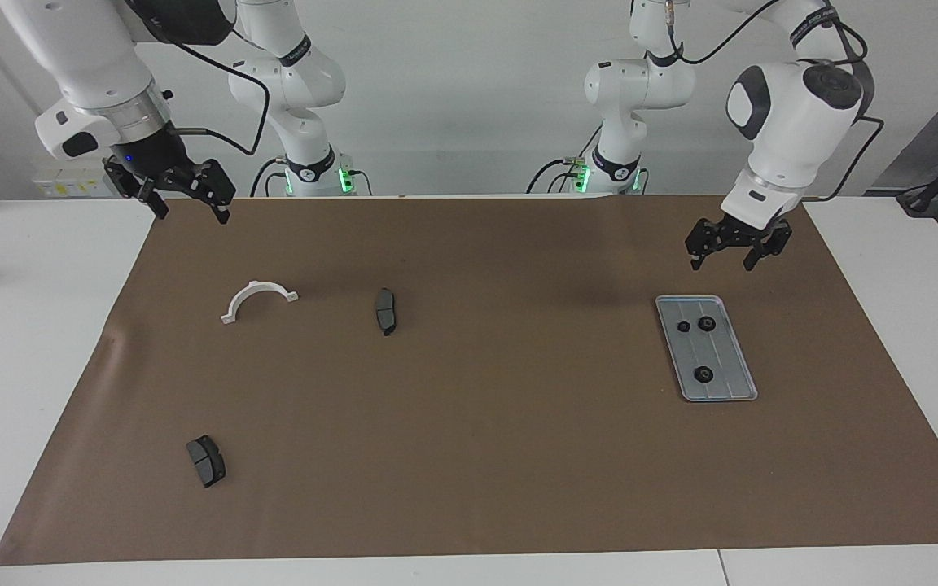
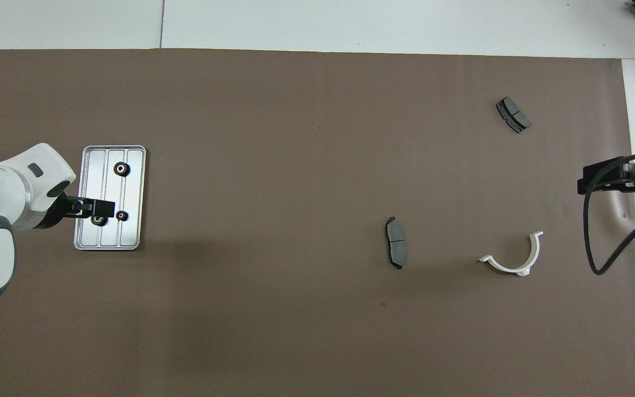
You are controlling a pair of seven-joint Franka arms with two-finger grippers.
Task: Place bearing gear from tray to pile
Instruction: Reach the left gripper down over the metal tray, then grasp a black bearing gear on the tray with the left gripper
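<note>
Here the left end effector hung spread and empty in the air over the mat, near the tray's robot-side end and clear of it. From above it covered a little of that end and part of the larger gear there. That gear lay on the tray beside a smaller gear; a third gear sat alone toward the tray's other end. The right end effector waited, spread and empty, over the mat's edge at its own end. Two brake pads and a white bracket lay well apart from the tray; no pile showed. The likely trouble was the close pair: descending fingers could strike the smaller gear, or skid the light tray if a fingertip caught its rim.
</note>
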